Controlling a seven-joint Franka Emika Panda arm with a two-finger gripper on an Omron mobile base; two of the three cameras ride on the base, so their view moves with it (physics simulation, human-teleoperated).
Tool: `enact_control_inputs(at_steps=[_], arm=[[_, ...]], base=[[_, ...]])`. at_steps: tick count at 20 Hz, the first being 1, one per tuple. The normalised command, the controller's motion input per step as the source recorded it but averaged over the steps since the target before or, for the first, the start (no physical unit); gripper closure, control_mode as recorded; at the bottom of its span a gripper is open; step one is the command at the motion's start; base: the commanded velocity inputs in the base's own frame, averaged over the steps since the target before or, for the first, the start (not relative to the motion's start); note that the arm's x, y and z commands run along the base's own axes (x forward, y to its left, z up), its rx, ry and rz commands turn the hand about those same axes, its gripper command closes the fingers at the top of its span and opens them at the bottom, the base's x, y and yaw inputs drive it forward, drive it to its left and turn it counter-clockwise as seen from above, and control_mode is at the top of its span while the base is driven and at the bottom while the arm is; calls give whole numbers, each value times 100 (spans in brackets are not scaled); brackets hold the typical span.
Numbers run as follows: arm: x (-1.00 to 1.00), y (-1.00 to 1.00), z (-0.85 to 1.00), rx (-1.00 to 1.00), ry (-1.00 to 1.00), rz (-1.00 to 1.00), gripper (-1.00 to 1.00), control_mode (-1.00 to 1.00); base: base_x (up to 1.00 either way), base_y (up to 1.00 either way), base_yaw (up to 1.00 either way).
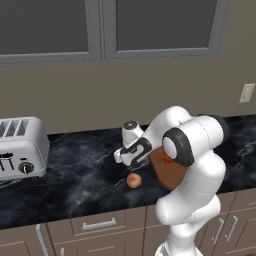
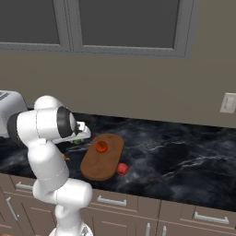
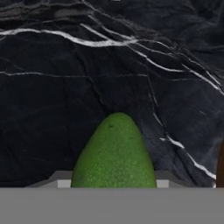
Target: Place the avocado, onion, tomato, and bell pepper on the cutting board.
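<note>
In the hand view the green avocado [image 3: 114,153] sits between my fingertips, and my gripper [image 3: 113,181] is shut on it, low over the black counter. From the right base view a sliver of the avocado [image 2: 77,141] shows by the gripper [image 2: 82,135], just left of the oval wooden cutting board [image 2: 99,168]. The orange-red tomato [image 2: 101,147] lies on the board. A red bell pepper [image 2: 122,169] rests on the counter at the board's right edge. The peach-tan onion [image 1: 133,180] lies on the counter in front of the gripper [image 1: 120,157]. My arm hides most of the board [image 1: 167,172] in the left base view.
A silver toaster [image 1: 20,147] stands on the counter at far left. The black marble counter [image 2: 184,156] runs wide to the right of the board. A wall and dark windows stand behind. Drawers line the counter's front edge.
</note>
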Motion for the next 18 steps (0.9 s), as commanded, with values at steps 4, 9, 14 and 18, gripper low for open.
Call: enact_control_inputs(at_steps=[4,9,14,18], arm=[[-11,0,0,-1,-8,2,100,-100],[-31,-11,45,0,-23,4,100,-100],[-41,-23,57,0,-23,4,100,-100],[-42,-29,39,4,-12,3,100,-100]], base=[[0,0,0],[0,0,0],[0,0,0],[0,0,0]])
